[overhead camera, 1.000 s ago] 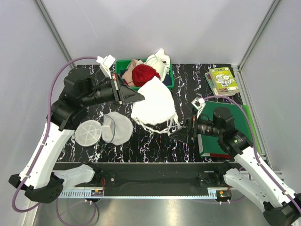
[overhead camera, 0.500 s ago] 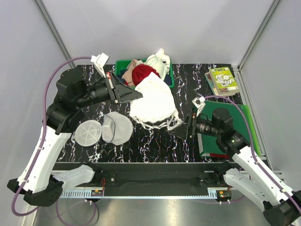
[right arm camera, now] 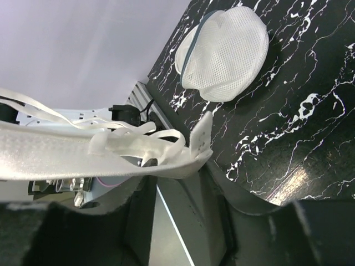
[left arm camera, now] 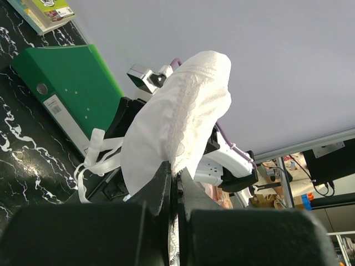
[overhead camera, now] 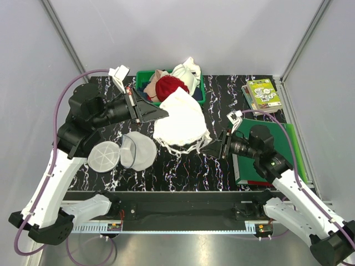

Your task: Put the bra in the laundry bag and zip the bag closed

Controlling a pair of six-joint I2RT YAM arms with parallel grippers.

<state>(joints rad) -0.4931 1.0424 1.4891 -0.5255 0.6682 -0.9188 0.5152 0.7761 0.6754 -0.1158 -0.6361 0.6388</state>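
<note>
The white bra hangs over the middle of the table, its cup lifted. My left gripper is shut on its upper left edge; in the left wrist view the jaws pinch the lace hem of the bra. My right gripper is at the bra's lower right, by the straps. In the right wrist view it is open, with the bra's band and straps lying across the fingertips. The laundry bag lies open at front left, its flat half beside it; it also shows in the right wrist view.
A green bin at the back holds a red garment and pale cloths. A green binder lies under my right arm, and a book sits at the back right.
My left gripper has held the bra nearly still. My right gripper has moved toward the bra's straps, and the trailing straps still hang in the air.
</note>
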